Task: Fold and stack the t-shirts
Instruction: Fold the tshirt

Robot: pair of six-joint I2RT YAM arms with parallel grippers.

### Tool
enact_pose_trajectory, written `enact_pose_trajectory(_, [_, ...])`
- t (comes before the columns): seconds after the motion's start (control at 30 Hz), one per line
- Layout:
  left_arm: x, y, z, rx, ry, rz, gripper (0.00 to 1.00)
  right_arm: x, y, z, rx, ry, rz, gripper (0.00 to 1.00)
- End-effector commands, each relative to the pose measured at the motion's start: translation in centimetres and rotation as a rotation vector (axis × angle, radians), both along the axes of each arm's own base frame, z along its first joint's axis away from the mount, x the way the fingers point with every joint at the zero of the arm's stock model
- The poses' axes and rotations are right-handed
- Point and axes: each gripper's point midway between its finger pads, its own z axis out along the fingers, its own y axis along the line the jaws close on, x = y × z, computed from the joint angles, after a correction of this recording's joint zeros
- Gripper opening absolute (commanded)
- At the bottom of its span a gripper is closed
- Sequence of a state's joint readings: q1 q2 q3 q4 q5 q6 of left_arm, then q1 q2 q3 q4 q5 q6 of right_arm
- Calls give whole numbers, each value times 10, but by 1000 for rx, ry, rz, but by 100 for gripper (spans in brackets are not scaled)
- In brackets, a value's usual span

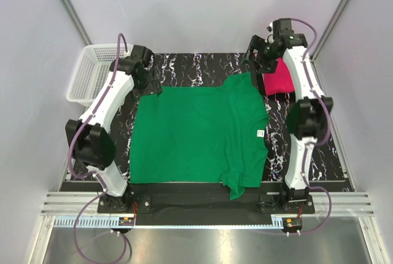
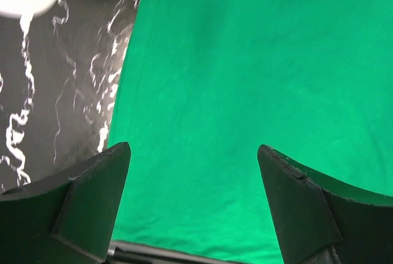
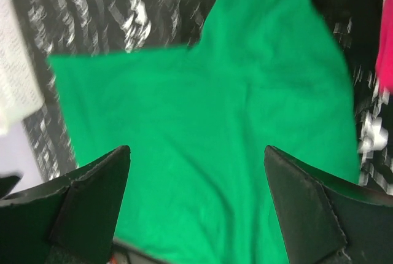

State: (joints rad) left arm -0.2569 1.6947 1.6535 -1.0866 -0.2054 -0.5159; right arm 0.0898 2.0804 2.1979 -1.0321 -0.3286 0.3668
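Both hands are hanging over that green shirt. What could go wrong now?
The green t-shirt has its near sleeve lying past the mat, so a fold may come out crooked. The open left hand and right hand might pinch only one layer. The right arm passes over the pink t-shirt and could drag it.

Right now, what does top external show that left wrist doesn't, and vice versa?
Only top external: the whole green t-shirt spread out, its neck label, and the pink t-shirt at the far right beside the right arm.
Only left wrist: the left claw close up, jaws wide open and empty above the green shirt's edge.
Both: green cloth, the black marbled tabletop, and the white basket, though the wrist view catches only a corner of it.
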Motion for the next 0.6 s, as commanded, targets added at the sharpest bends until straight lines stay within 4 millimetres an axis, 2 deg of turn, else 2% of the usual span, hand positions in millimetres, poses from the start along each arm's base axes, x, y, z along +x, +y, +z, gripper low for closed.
enact_pose_trajectory(0.0, [23, -9, 8, -35, -32, -53, 90, 36, -6, -35, -34, 50, -36, 96])
enact_pose_trajectory(0.03, [27, -10, 5, -41, -23, -52, 89, 46, -5, -19, -29, 13, -45, 96])
enact_pose_trajectory(0.07, [34, -14, 0, -52, -9, -57, 89, 56, -7, -52, -31, 72, -56, 96])
enact_pose_trajectory(0.1, [37, -15, -3, -57, -3, -60, 89, 62, -8, -45, -13, 59, -82, 96])
enact_pose_trajectory(0.2, [47, -22, -8, -79, 6, -72, 89, 75, -20, -75, -19, 95, -141, 96])
enact_pose_trajectory(0.3, [50, -27, -11, -97, 15, -91, 89, 86, -31, -92, -45, 88, -168, 96])
enact_pose_trajectory(0.37, [50, -28, -15, -96, 25, -100, 89, 88, -37, -106, -49, 108, -173, 96])
enact_pose_trajectory(0.57, [46, -31, -25, -115, 53, -115, 88, 93, -52, -128, -107, 116, -179, 96])
